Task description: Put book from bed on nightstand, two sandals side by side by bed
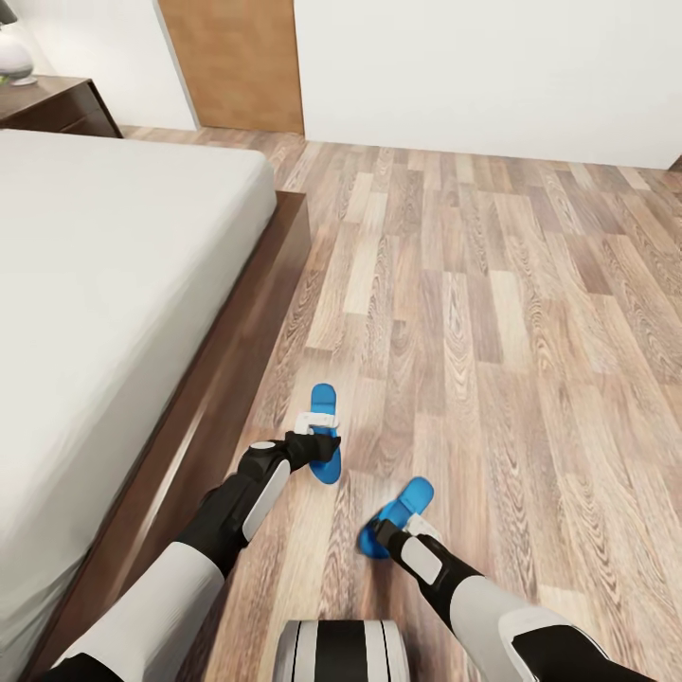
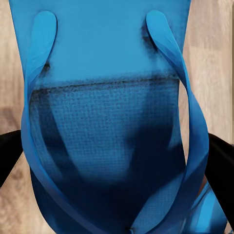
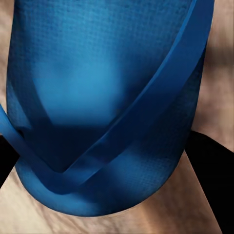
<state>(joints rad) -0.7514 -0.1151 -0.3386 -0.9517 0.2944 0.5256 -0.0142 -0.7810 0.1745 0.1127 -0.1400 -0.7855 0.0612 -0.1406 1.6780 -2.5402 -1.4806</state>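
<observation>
1. Sandals are the business of this moment: two small bright blue flip-flops with flat soles, both over the brown wood-plank floor (image 1: 493, 284) beside the low dark-brown wooden bed with the pale grey mattress (image 1: 104, 284).
2. The left sandal (image 1: 325, 436) is at the left tool (image 1: 317, 428), near the bed frame. In the left wrist view this sandal (image 2: 105, 122) is very close, with its V-shaped strap toward the camera and dark fingers at both edges. It seems pinched, but I cannot tell for sure if the fingers really press it.
3. The right sandal (image 1: 398, 516) is at the right tool (image 1: 396, 535), further from the bed and turned at an angle. In the right wrist view it (image 3: 105, 102) looks tilted over the floor, so I judge it is lifted; the closing of this tool also I cannot confirm.
4. To do this step well, I think both sandals should be turned to the same direction, parallel to the bed side, then lowered flat until the soles rest fully.
5. They should end just beside each other, not overlapping.
6. A dark-brown wooden nightstand (image 1: 57, 106) stands at the head of the bed.
</observation>
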